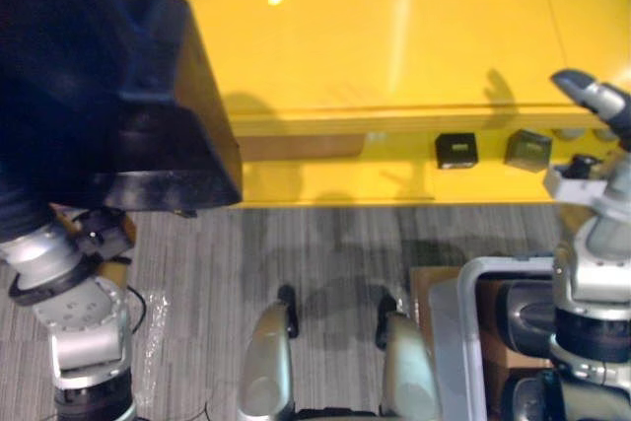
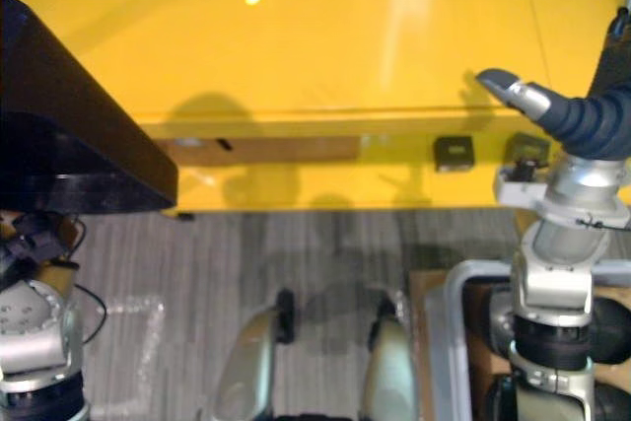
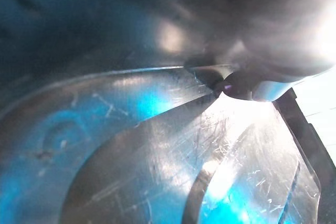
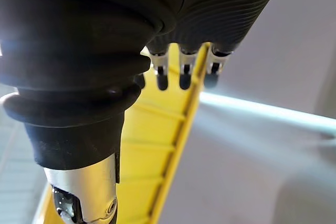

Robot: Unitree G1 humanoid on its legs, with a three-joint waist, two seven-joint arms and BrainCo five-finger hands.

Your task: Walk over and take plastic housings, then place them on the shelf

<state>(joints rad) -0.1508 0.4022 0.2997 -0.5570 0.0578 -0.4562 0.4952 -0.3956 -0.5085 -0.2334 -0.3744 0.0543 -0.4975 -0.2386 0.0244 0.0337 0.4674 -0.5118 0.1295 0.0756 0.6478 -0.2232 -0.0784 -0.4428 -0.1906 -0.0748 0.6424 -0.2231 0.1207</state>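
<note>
- A large black plastic housing fills the far left, held up over the left end of the yellow shelf
- The left hand comes up beneath the housing's near edge and is clamped on it
- In the left wrist view the housing's glossy, scratched surface lies right up against the camera
- The right hand is raised at the right, over the right end of the shelf
- Its fingers hang side by side, loose and apart from the thumb, with nothing between them
- More dark housings lie in a grey bin on the floor at the near right, below the right arm and well apart from its fingers
- The bin rests on a brown box
- Two small black blocks sit on the shelf's lower yellow ledge, right of the middle and just beside each other
- A piece of clear plastic wrap lies on the grey carpet at the near left
</note>
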